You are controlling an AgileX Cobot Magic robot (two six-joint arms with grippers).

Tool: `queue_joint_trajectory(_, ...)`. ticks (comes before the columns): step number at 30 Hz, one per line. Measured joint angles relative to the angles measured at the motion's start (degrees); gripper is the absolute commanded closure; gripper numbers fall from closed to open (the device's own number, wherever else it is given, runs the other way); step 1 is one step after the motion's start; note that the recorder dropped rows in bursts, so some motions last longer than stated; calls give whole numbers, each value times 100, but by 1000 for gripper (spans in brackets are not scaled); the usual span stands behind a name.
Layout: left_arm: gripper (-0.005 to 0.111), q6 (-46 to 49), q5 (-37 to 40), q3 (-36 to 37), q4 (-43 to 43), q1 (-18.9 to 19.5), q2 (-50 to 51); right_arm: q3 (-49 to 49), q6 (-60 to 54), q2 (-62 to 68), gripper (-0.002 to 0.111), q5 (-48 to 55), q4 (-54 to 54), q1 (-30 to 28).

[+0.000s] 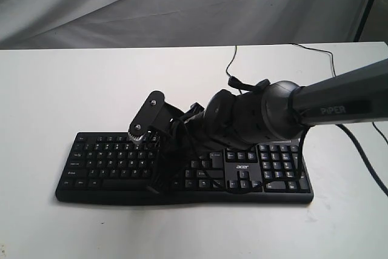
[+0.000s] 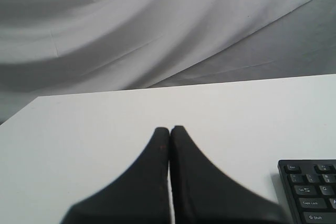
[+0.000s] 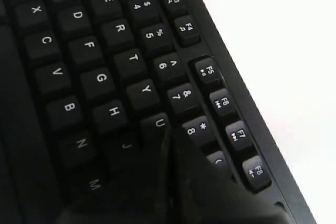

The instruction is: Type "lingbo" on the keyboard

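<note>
The black keyboard with white legends and an "acer" logo lies across the white table. My right arm reaches over its middle. The right gripper points down at the letter keys, fingers pressed together and holding nothing. In the right wrist view the keyboard fills most of the frame, and the right gripper has its tip just beyond the U key, beside the 8 key, hiding the key under it. The left gripper is shut and empty over bare table, with the keyboard's corner off to one side.
A thin black cable runs from the keyboard towards the table's back edge. White cloth hangs behind the table. A dark stand leg shows at the back right. The left arm is out of the exterior view.
</note>
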Motion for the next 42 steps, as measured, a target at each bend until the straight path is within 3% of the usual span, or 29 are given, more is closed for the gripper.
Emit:
queue_joint_trajectory(26, 106, 0, 0, 0, 0, 0, 0, -34, 0, -443, 108, 423, 82, 0)
queue_joint_trajectory(42, 106, 0, 0, 0, 0, 0, 0, 239, 0, -657, 108, 254, 149, 452)
